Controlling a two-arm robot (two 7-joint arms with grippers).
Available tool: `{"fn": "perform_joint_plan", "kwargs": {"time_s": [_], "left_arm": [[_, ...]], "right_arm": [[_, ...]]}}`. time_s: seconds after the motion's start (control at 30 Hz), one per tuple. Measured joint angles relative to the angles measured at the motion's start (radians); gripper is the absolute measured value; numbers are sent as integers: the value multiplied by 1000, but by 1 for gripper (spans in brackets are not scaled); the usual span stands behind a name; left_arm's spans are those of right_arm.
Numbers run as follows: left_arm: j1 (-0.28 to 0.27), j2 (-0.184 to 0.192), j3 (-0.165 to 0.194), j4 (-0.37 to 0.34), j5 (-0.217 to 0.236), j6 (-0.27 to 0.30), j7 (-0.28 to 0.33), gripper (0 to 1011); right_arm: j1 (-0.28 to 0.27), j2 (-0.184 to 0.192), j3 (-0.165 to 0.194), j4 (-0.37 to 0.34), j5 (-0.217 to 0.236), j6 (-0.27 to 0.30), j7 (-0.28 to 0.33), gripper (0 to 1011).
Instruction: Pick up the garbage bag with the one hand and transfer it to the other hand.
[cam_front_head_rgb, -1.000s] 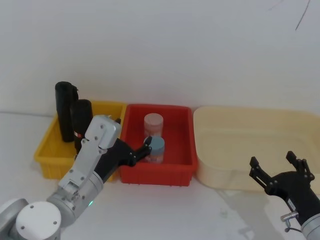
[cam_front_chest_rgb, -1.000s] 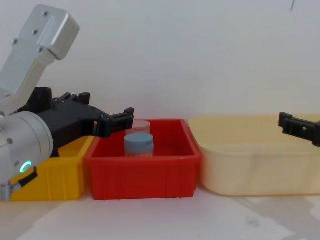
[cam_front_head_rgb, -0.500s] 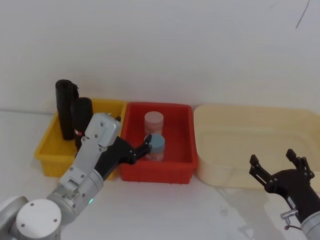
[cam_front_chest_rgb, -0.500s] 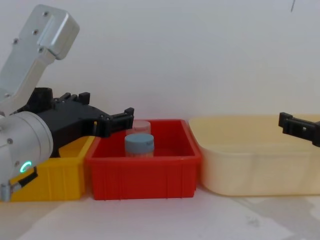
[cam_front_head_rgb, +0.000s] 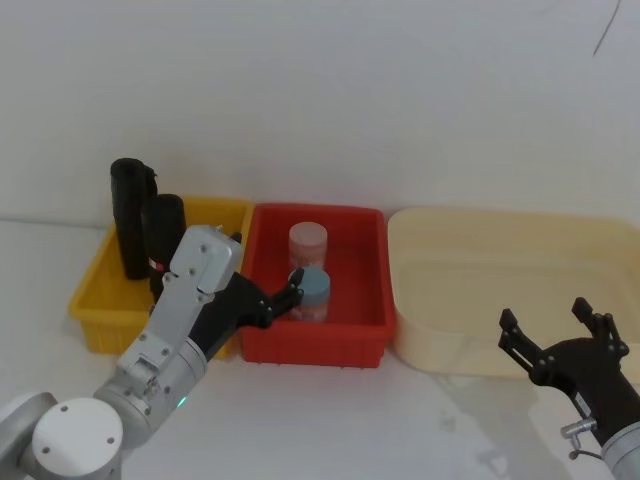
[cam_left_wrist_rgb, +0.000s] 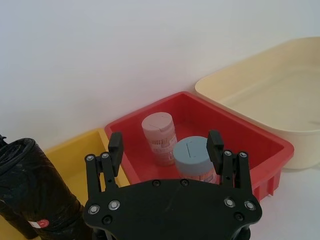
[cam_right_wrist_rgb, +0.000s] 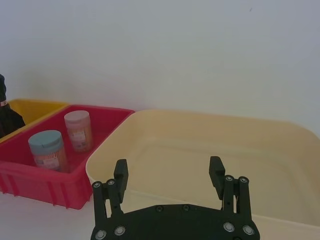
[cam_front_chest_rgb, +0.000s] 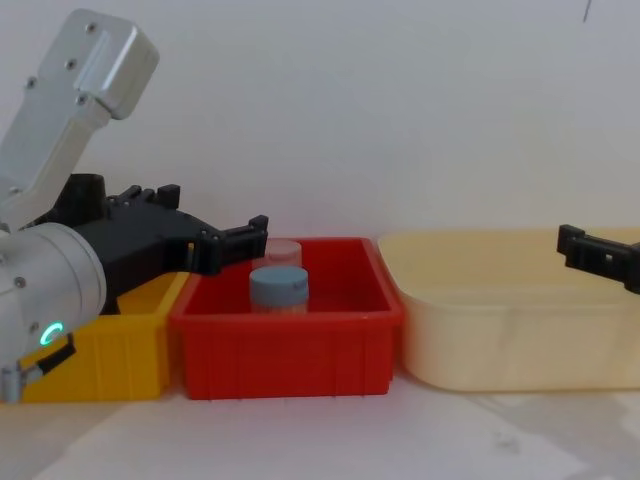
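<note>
The left arm (cam_front_head_rgb: 195, 290) hides the lower part of the garbage bag (cam_front_head_rgb: 163, 228); the chest view's edge cuts the right claw (cam_front_chest_rgb: 598, 256).

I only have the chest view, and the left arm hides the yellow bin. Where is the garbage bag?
Observer: In the head view, the garbage bag stands upright in the yellow bin, beside a taller black roll.
Operator: Is the left gripper on it?
Observer: No. The left gripper is open, apart from the bag, pointing toward the red bin.
Operator: And the right gripper?
Observer: The right gripper is open and empty, facing the cream tub.
</note>
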Motion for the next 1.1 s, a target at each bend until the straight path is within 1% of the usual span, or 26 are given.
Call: {"fn": "perform_joint_plan", "kwargs": {"time_s": [0.87,1.03,1.1], "left_arm": [[0,-1,-1,0,0,0,-1,1001],[-6,-2,-6,1,-17,12,-18,1001],[-13,-1,-11,0,-32,29,-34,1001]], "right_arm": [[2,0,-1,0,-1,0,0,1001],[15,-1,-8,5,-9,9,3,1001],[23,-1,-11,6,-13,16,7,1001]]}}
